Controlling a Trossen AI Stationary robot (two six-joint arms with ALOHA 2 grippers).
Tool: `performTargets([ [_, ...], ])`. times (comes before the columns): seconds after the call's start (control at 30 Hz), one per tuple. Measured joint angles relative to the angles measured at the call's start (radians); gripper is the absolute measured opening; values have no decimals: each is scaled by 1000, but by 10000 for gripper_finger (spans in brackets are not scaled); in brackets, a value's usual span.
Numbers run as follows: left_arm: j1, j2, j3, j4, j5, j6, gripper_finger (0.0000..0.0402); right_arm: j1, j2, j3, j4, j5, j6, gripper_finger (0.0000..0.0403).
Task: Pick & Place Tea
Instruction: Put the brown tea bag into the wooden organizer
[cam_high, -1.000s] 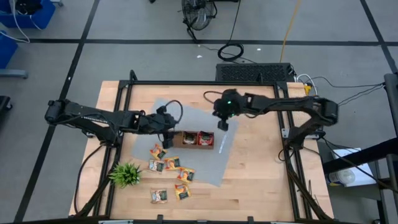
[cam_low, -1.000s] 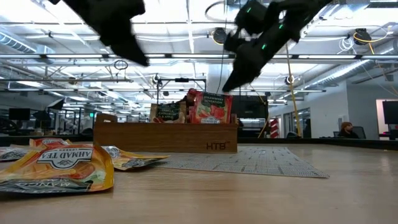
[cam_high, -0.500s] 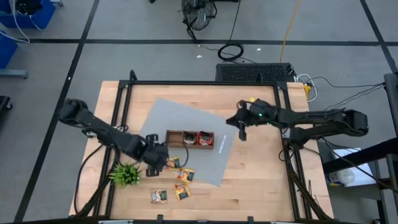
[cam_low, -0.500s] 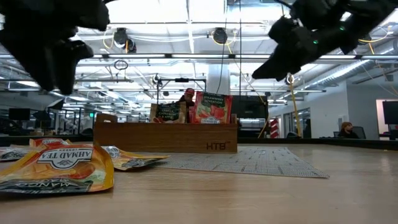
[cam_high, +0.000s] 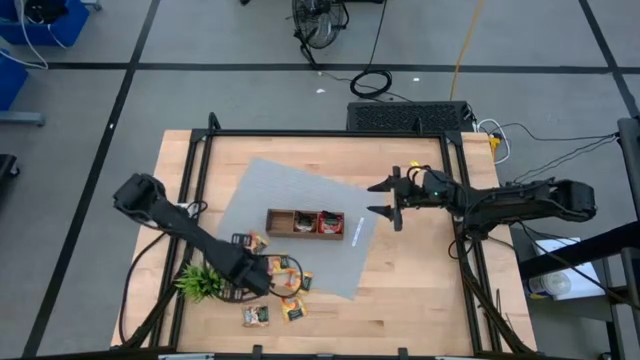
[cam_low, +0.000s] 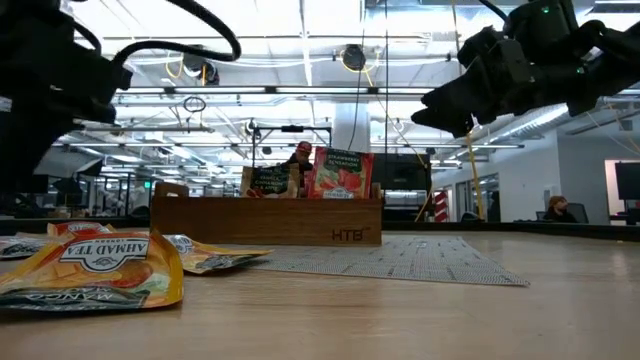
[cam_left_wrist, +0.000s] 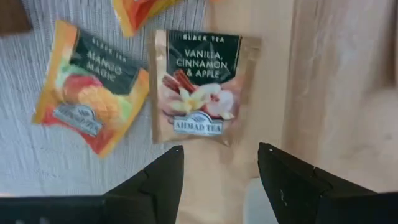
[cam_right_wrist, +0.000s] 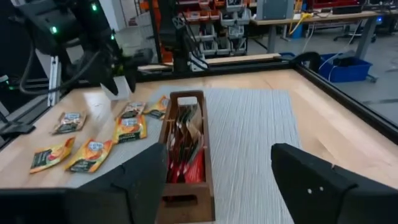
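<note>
Left gripper (cam_left_wrist: 217, 171) hovering over vanilla sachet (cam_left_wrist: 200, 87) near the wooden tray (cam_high: 305, 223) — jaws apart, empty. Right gripper (cam_high: 389, 198) hovering beside the tray — jaws spread wide, empty.

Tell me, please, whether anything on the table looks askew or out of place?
The grey mat lies rotated against the table's edges, and loose tea sachets are scattered at odd angles beside the wooden tray. Nothing looks damaged.
</note>
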Motion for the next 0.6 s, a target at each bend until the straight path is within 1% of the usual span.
performTargets([
  [0.13, -1, 40, -11, 7, -59, 2, 207, 0, 0, -8, -2, -1, 0, 269],
  [0.23, 7, 59, -24, 19, -56, -9, 207, 0, 0, -9, -3, -2, 0, 268],
  [0.4, 21, 58, -65, 119, -52, -29, 207, 1, 0, -9, -7, -2, 16, 268],
  [0.6, 23, 57, -89, 179, -44, -29, 207, 1, 0, -9, -11, -2, 34, 267],
])
